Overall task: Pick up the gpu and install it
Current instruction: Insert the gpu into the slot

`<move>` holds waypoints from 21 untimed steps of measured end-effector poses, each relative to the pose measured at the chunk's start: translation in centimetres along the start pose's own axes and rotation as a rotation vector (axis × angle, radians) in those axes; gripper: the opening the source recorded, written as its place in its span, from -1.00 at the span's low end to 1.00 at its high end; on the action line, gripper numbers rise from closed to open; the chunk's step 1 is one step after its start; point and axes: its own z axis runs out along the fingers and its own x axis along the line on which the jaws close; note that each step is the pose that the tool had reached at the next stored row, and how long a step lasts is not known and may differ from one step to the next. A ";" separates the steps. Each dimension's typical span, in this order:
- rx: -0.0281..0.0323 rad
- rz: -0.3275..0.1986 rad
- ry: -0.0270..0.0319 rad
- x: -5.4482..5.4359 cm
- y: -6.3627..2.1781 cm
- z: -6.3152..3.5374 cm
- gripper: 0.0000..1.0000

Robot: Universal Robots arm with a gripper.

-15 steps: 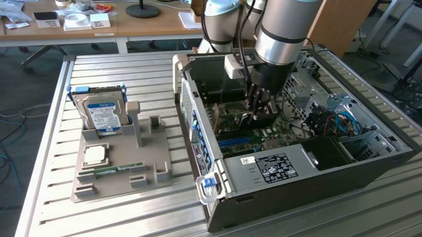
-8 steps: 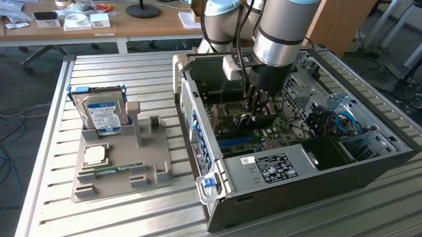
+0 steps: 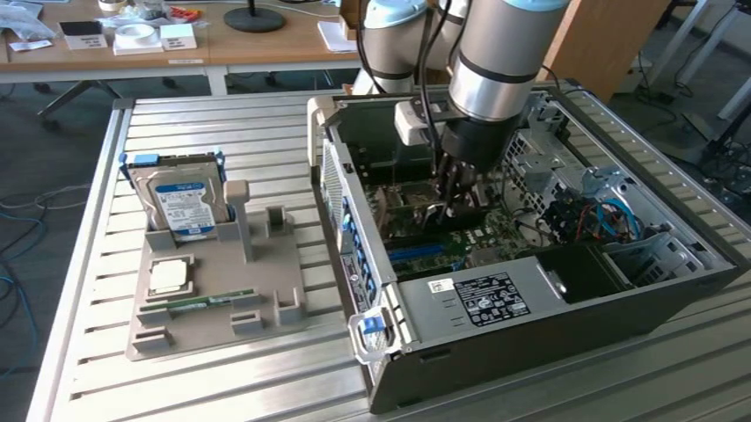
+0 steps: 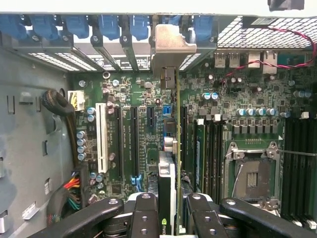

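First, the exterior view. The arm [image 3: 493, 61] reaches straight down into an open PC case [image 3: 528, 299] that lies on its side on a slatted metal table [image 3: 235, 378]. The gripper [image 3: 455, 207] is low inside the case, just above the motherboard [image 3: 493, 233], with something dark between its fingers that cannot be made out from here. To the exterior view's left of the case sits a grey tray [image 3: 270, 290]. It holds an upright hard drive [image 3: 182, 207], a CPU [image 3: 171, 275] lying flat and a RAM stick [image 3: 209, 301] in a groove near the front edge.

Next, the wrist view. The two black fingers [image 4: 143, 215] are partly closed and clamp the gpu [image 4: 166, 198] from both faces. The card stands edge-on to the camera, with its thin green board to one side and the black cooler with a logo to the other. Its silver bracket [image 4: 171, 47] reaches the rear wall among the blue slot latches [image 4: 109, 25]. The card runs along the black expansion slots [image 4: 133, 144], beside the empty CPU socket [image 4: 252, 173]. Whether its edge is in a slot cannot be told.
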 end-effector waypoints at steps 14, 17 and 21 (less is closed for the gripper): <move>-0.0001 0.000 0.0007 0.1 0.18 0.95 -0.46; -0.0001 0.000 0.0008 0.1 0.34 1.06 -0.46; -0.0001 0.000 0.0014 0.1 0.50 1.16 -0.46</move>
